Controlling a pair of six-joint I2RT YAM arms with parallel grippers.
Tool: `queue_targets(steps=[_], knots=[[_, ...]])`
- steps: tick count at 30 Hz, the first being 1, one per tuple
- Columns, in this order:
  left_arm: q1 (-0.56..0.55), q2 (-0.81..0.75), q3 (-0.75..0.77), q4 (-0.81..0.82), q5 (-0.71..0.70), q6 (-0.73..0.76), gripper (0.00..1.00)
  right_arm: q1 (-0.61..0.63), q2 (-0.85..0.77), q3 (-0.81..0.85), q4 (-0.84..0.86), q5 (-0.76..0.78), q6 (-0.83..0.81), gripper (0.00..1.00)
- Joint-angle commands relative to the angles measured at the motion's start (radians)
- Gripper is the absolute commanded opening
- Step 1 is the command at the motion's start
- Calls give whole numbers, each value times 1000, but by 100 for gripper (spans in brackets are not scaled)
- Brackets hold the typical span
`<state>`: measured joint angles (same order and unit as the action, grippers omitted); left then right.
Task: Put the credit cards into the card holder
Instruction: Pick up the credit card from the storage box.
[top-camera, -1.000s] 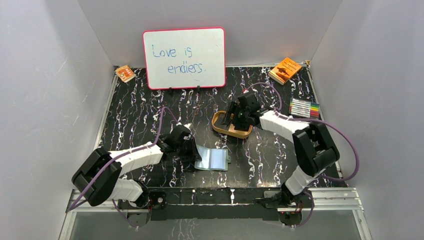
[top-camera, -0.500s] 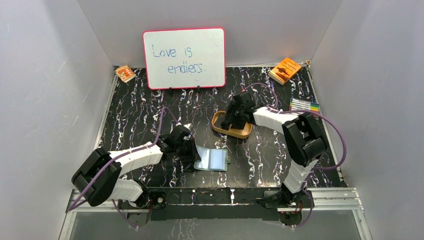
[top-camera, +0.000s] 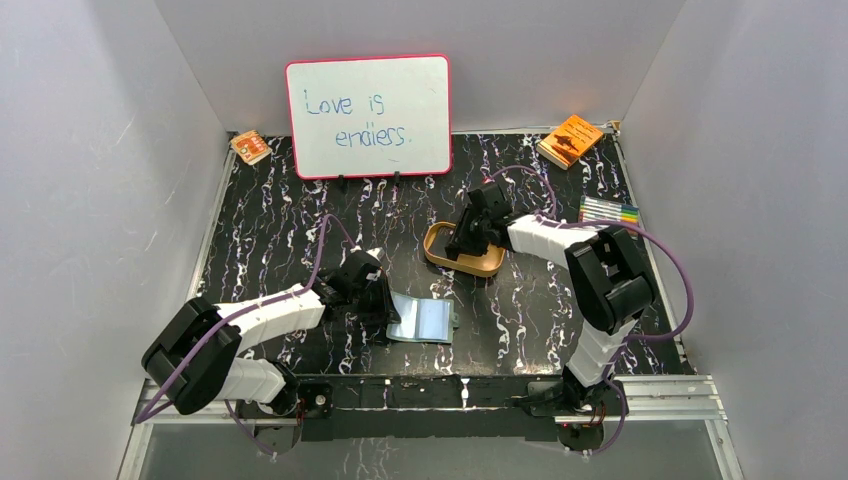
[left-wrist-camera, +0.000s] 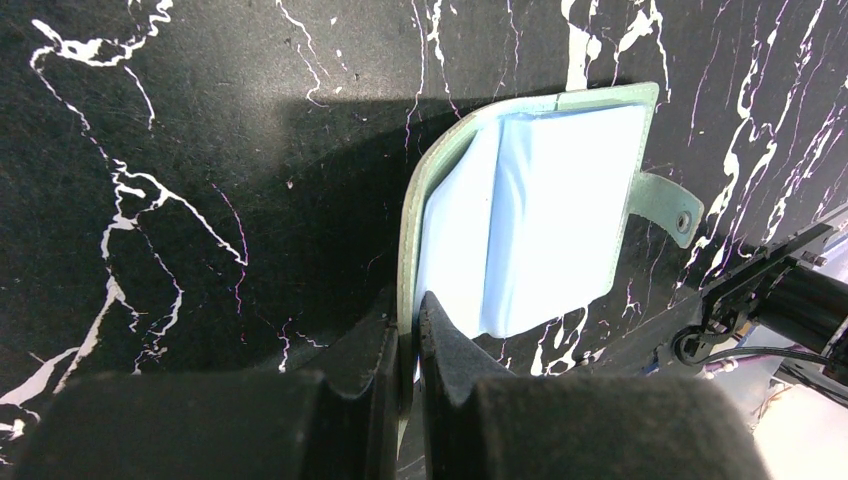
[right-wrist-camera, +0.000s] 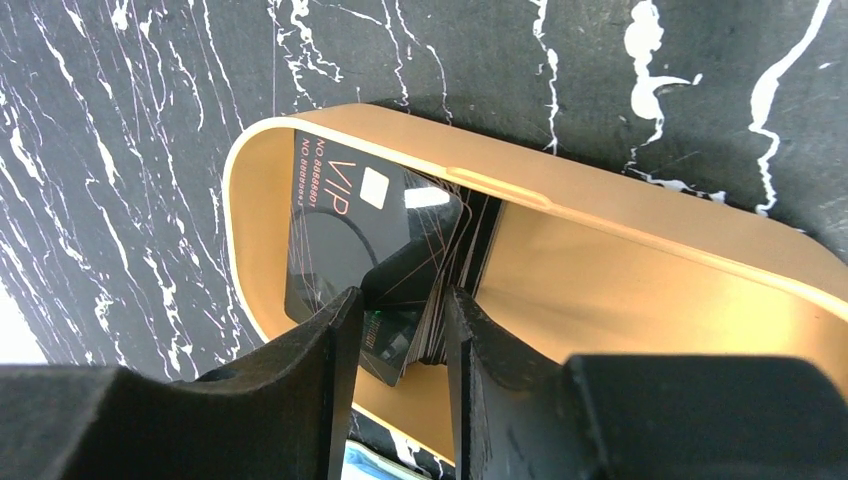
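The right gripper (right-wrist-camera: 402, 297) is down inside the tan oval tray (right-wrist-camera: 640, 235). Its jaws are drawn narrow on either side of the raised edge of the credit cards (right-wrist-camera: 330, 225); I cannot tell whether the pads actually press them. The cards are black and sit as a small stack at one end of the tray. The top one is printed "VIP" and has a pale chip.

The left gripper (left-wrist-camera: 408, 315) is clamped on the card holder (left-wrist-camera: 560, 200), with only the thin edge of its sage-green cover between the fingers. The holder lies open on the black marbled table (left-wrist-camera: 150, 150) with its pale blue plastic sleeves facing up. Its snap tab (left-wrist-camera: 668, 208) sticks out on the side away from the fingers.

Seen from above, the holder lies apart from the tray, nearer the arm bases and a little to the left. A whiteboard (top-camera: 368, 115) stands behind the tray to the left. A set of markers (top-camera: 608, 213) lies right of the tray, and an orange booklet (top-camera: 570, 139) lies behind the tray to the right.
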<state>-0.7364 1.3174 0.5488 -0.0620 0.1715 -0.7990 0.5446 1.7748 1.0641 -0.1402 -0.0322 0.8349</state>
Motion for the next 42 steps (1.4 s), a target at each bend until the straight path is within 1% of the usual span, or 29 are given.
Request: queue_targets(steps=[1,8,18,21,25,35,38,42], knots=[[0,-28,13,-35,-17,21,1,-17,-49,-30,16,27,-16,43],[1,-26,5,-26,-17,14,1,-32,-72,-60,29,24,-22,39],[0,-22,5,-23,-15,12,1,-34,-82,-69,44,7,-22,25],[1,-20,4,-21,-15,11,1,-34,-91,-71,43,4,-21,19],[1,-19,5,-20,-14,9,1,-34,-107,-69,18,7,-15,0],[1,-18,17,-25,-27,11,1,-35,-194,-61,-58,-7,54,0],[1,-11,28,-25,-30,12,1,-47,-224,-61,-85,-40,117,0],[1,-10,43,-39,-43,20,1,-82,-299,-59,-120,-122,225,0]])
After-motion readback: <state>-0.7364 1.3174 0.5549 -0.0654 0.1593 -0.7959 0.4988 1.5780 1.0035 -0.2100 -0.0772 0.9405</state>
